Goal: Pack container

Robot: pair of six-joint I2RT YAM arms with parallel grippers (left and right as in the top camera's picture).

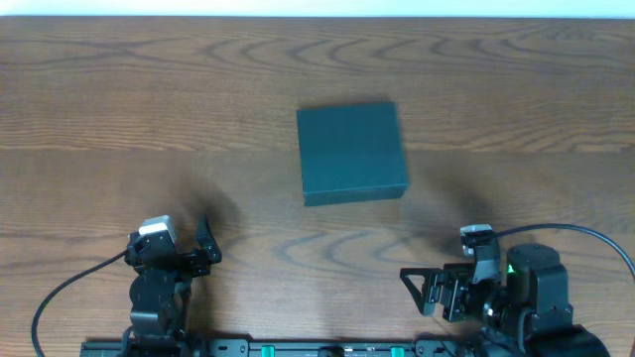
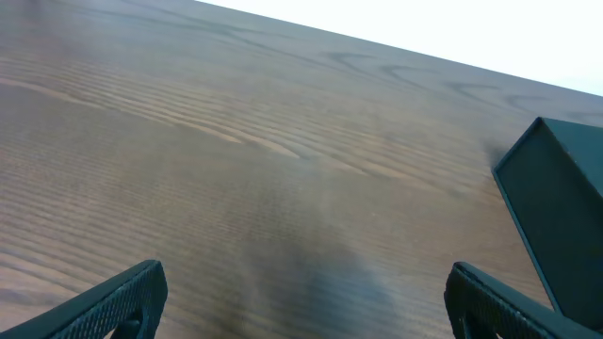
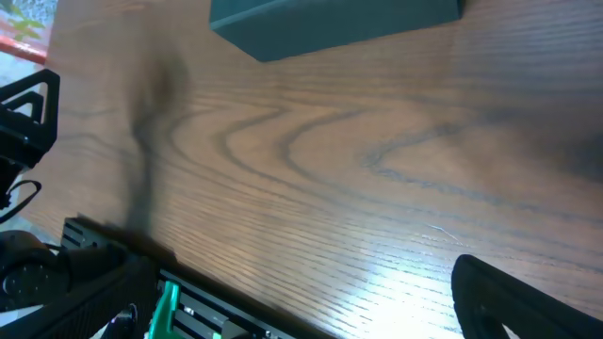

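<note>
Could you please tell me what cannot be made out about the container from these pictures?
1. Inside of the container: in the overhead view, its closed top face covers whatever is in it.
2. Which side is hinged: in the overhead view, the evenly dark surface shows no seam.
3. Its full outline: the left wrist view cuts it off at the right edge, and the right wrist view cuts it off at the top edge.
</note>
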